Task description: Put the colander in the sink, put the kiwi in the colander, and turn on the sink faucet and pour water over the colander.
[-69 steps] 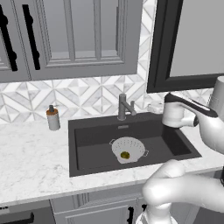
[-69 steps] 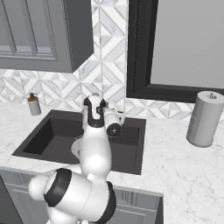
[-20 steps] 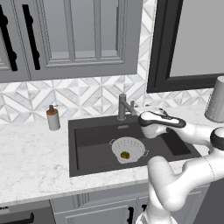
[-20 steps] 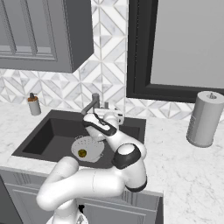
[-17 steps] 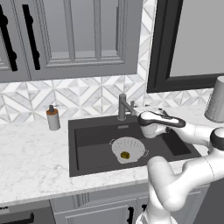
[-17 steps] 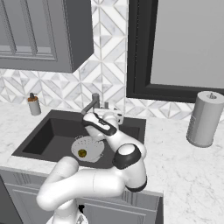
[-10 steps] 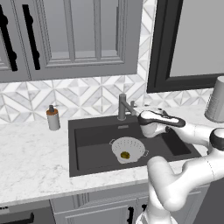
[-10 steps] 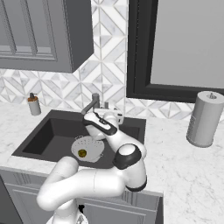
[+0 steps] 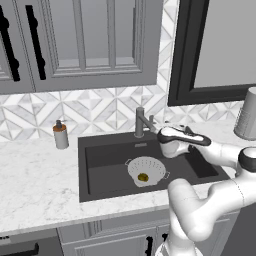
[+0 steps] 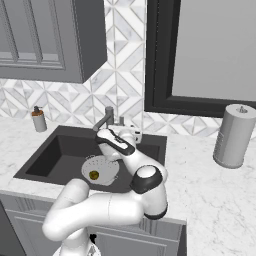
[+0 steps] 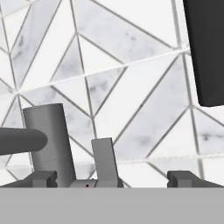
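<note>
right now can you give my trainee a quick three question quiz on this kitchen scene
1. True or false: the kiwi lies inside the colander.
2. What stands on the counter left of the sink? A) soap bottle B) kettle C) mug
3. Fill in: the claw is open, with the faucet's ____ between its fingertips.

Key: 1 true; 2 A, the soap bottle; 3 lever.

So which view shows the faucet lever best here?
The hand view: the lever stands close between the open fingertips, beside the sink faucet post. In the left base view the faucet is small, and in the right base view the arm partly hides it.
</note>
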